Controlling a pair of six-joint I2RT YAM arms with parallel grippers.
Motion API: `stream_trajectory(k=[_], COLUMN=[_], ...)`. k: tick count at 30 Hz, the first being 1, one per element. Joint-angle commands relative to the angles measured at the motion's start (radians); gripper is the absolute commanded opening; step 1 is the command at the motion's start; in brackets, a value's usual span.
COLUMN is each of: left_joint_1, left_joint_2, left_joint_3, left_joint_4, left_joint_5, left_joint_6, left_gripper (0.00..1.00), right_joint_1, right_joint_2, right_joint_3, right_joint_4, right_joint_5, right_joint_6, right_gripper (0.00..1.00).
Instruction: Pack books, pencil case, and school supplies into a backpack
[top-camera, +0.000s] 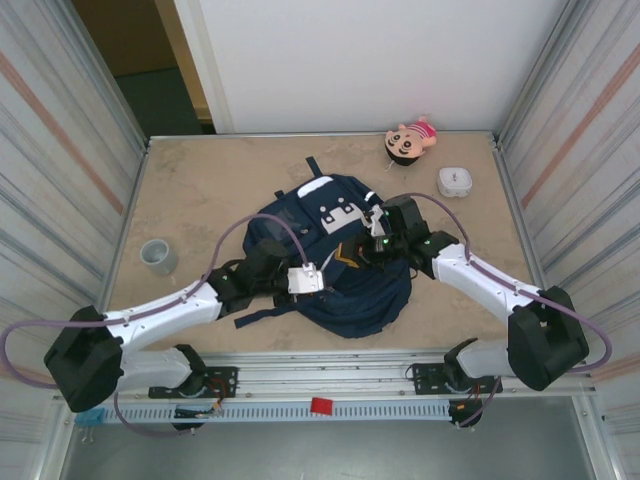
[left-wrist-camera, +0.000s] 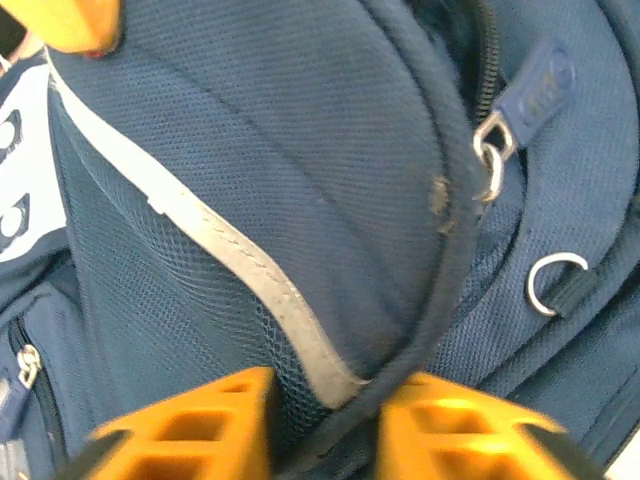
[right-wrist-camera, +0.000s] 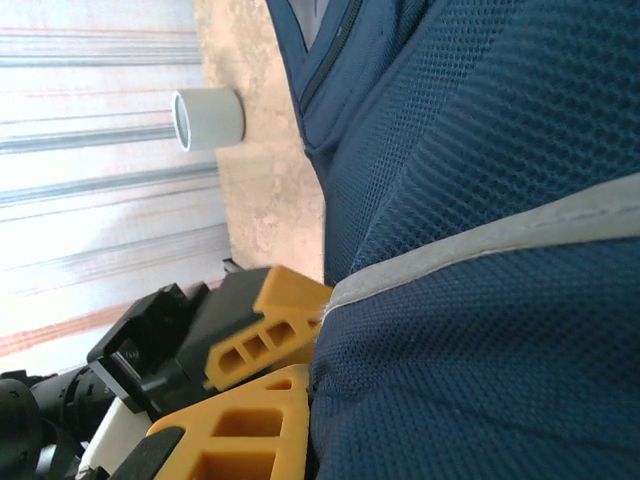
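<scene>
**Both grippers pinching the backpack at mid-table**

The left gripper (left-wrist-camera: 327, 405) is sitting closest to its wrist camera. Its two orange fingers (left-wrist-camera: 190, 430) are standing only narrowly apart and nipping a raised fold of the backpack (top-camera: 350, 295) between them. A dark piped edge and the thin pale stripe (left-wrist-camera: 250, 270) are running down into that narrow gap. Just right of the fold, a zip pull (left-wrist-camera: 540, 90) is hanging on its metal clip, and a metal ring (left-wrist-camera: 555, 285) is lying against the navy fabric below it.

The right gripper (top-camera: 373, 238) is reaching in from the other side, beside the white patches on the bag. Its jaws are squeezed together on the mesh cloth. In the right wrist view both orange fingers are showing at the lower left, beside the fabric.

The backpack is lying flat at the middle of the table (top-camera: 200, 185), between the two arms. A grey cylinder (top-camera: 158, 256) is standing well apart from it by the left edge. A pink plush doll (top-camera: 410, 141) is lying at the far edge, with a white rounded box (top-camera: 454, 181) near it on the right
</scene>
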Motion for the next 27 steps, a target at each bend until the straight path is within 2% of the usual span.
stream_trajectory(k=[1, 4, 9, 14, 17, 23, 27], left_joint_1=[-0.01, -0.025, -0.055, -0.049, -0.024, -0.002, 0.005], left_joint_2=[-0.051, -0.11, -0.182, -0.21, -0.209, -0.199, -0.193], left_joint_3=[-0.01, -0.023, -0.048, -0.095, -0.104, -0.109, -0.113], left_joint_4=[-0.03, -0.075, -0.106, -0.032, -0.003, 0.019, 0.019], left_joint_5=[0.106, 0.135, 0.132, 0.071, 0.086, 0.103, 0.098], left_joint_6=[-0.068, -0.124, -0.224, -0.293, -0.326, -0.332, -0.315], left_gripper=[0.11, 0.0, 0.0, 0.0, 0.0, 0.0, 0.0], right_joint_1=[-0.028, -0.058, -0.066, -0.071, -0.077, -0.084, -0.092], right_joint_2=[0.011, 0.041, 0.106, 0.131, 0.103, 0.047, -0.013], right_joint_3=[0.043, 0.059, 0.107, 0.125, 0.119, 0.106, 0.083], right_joint_4=[-0.011, -0.028, -0.026, -0.021, -0.037, -0.087, -0.148], right_joint_5=[-0.101, -0.12, -0.146, -0.126, -0.101, -0.079, 0.0], right_joint_6=[-0.071, -0.113, -0.157, -0.16, -0.169, -0.18, -0.173], right_gripper=[0.0, 0.01, 0.06, 0.27, 0.34, 0.37, 0.38])
